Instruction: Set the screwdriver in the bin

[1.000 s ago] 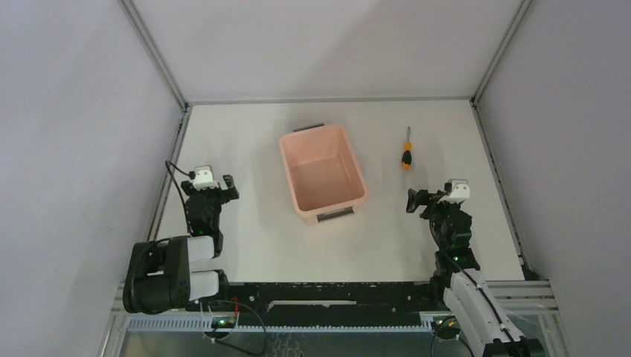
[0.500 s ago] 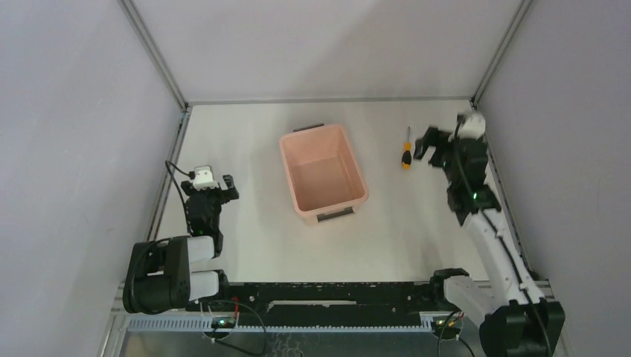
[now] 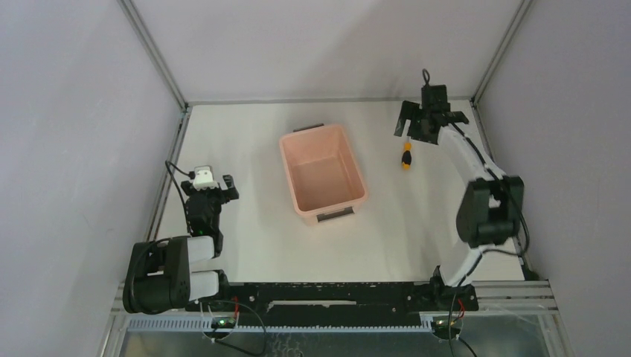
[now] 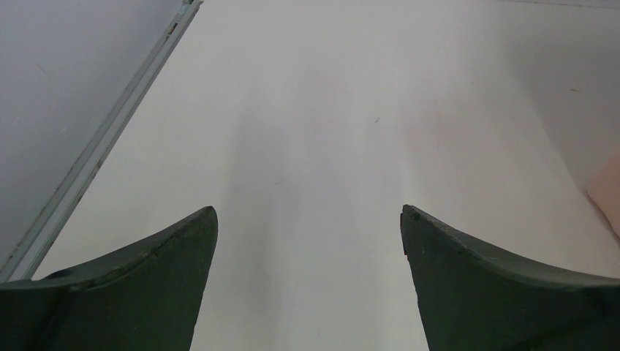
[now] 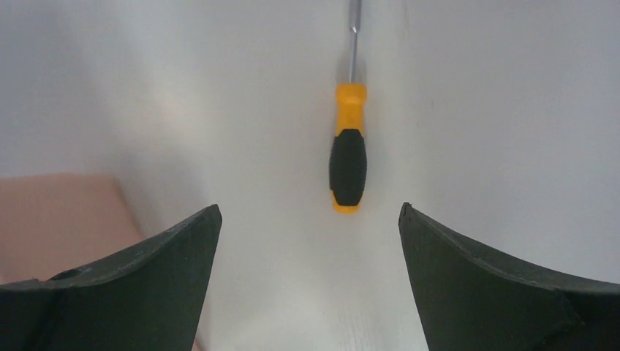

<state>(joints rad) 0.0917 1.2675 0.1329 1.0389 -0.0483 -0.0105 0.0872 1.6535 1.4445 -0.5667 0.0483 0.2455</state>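
The screwdriver [image 3: 406, 155], with an orange-yellow and black handle and a thin shaft, lies on the white table to the right of the pale pink bin [image 3: 322, 173], apart from it. My right gripper [image 3: 429, 123] hangs open and empty over the far right of the table, just beyond the screwdriver. In the right wrist view the screwdriver [image 5: 349, 157] lies ahead between the open fingers [image 5: 475, 270], handle end nearest, untouched, and a corner of the bin [image 5: 58, 212] shows at the left. My left gripper [image 3: 210, 187] rests open and empty at the near left.
Metal frame rails [image 3: 167, 178] and grey walls bound the table on the left, far and right sides. In the left wrist view the gripper [image 4: 308, 212] faces bare table, with the rail [image 4: 110, 131] at the left and the bin's edge [image 4: 610, 197] at the far right.
My right arm has stretched from the near right of the table to the far right and turned to face down over the screwdriver. The left arm, the screwdriver and the bin have not moved.
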